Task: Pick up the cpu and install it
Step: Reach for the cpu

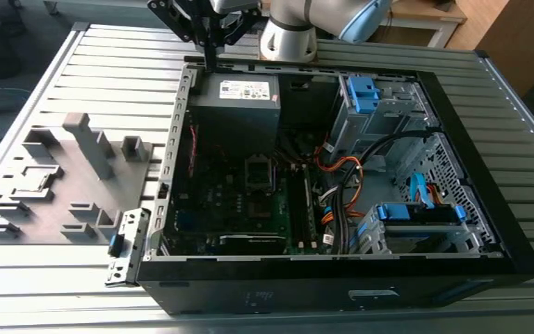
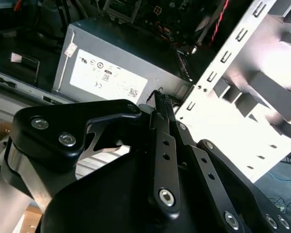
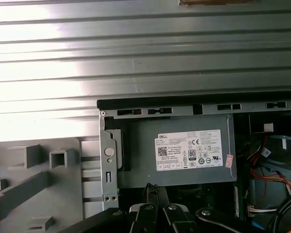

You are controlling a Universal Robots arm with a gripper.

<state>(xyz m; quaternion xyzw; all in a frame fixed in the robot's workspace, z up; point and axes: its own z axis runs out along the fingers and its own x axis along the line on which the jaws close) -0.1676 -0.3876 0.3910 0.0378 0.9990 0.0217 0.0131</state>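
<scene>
Ribbed metal tabletop (image 1: 109, 62) underneath everything. On it, open black case (image 1: 341, 292), lying on its side, innards facing up. Just beside, at the exterior view's left, grey fixture (image 1: 81, 202) with blocks and recesses. Dark board (image 1: 220, 202) on the case floor. Grey box (image 1: 239, 104) with white label near the far wall. Above that wall, arm (image 1: 290, 28) reaching down, claw (image 1: 208, 64) closed, fingers (image 2: 161, 104) pressed together, nothing seen between them in both wrist views. Small flat square in a fixture recess, seemingly the cpu (image 1: 37, 182), well apart from the claw; hard to tell for sure.
</scene>
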